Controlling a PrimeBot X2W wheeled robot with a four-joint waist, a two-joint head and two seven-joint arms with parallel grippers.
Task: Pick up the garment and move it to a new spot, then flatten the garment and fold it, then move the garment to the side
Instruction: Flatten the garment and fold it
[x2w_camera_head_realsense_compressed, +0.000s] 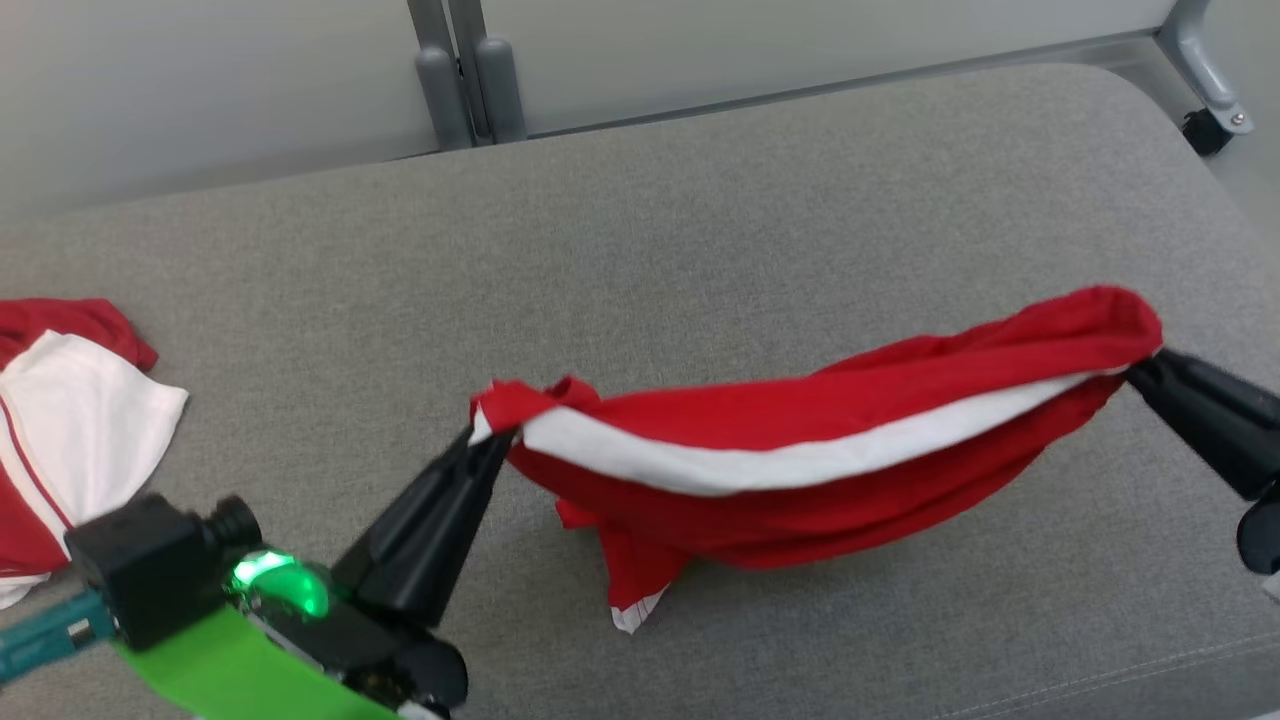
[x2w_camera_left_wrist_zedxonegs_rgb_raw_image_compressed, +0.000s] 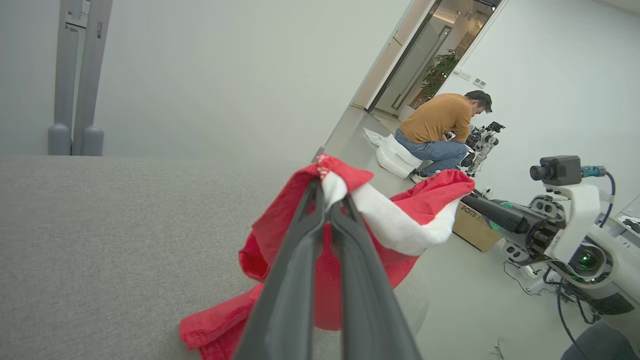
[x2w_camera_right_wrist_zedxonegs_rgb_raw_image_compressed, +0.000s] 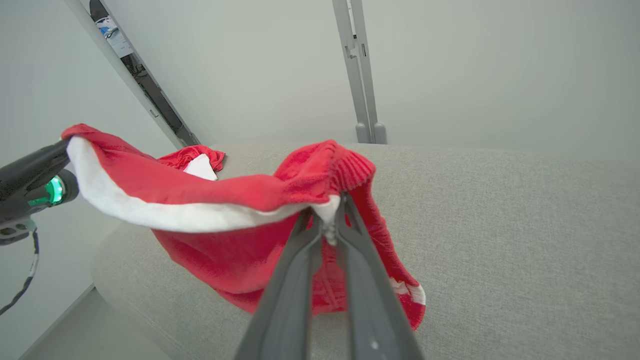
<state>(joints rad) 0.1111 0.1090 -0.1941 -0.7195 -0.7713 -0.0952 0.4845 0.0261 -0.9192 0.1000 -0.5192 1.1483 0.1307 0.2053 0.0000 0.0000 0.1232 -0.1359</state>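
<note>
A red garment (x2w_camera_head_realsense_compressed: 800, 430) with a white band hangs stretched between my two grippers above the grey cushion (x2w_camera_head_realsense_compressed: 700, 200). My left gripper (x2w_camera_head_realsense_compressed: 490, 432) is shut on its left end, and in the left wrist view that gripper (x2w_camera_left_wrist_zedxonegs_rgb_raw_image_compressed: 331, 196) pinches red and white cloth of the garment (x2w_camera_left_wrist_zedxonegs_rgb_raw_image_compressed: 400, 220). At the far right my right gripper (x2w_camera_head_realsense_compressed: 1140, 368) is shut on the other end. The right wrist view has that gripper (x2w_camera_right_wrist_zedxonegs_rgb_raw_image_compressed: 327, 212) clamping the garment (x2w_camera_right_wrist_zedxonegs_rgb_raw_image_compressed: 225, 240) at the white band. The garment's lower part sags down, a corner touching the cushion.
Another red and white garment (x2w_camera_head_realsense_compressed: 70, 430) lies at the cushion's left edge. Grey posts (x2w_camera_head_realsense_compressed: 465, 80) stand behind the cushion. Off the cushion's right end a person (x2w_camera_left_wrist_zedxonegs_rgb_raw_image_compressed: 440, 130) sits on a low white seat near a cardboard box (x2w_camera_left_wrist_zedxonegs_rgb_raw_image_compressed: 475, 230).
</note>
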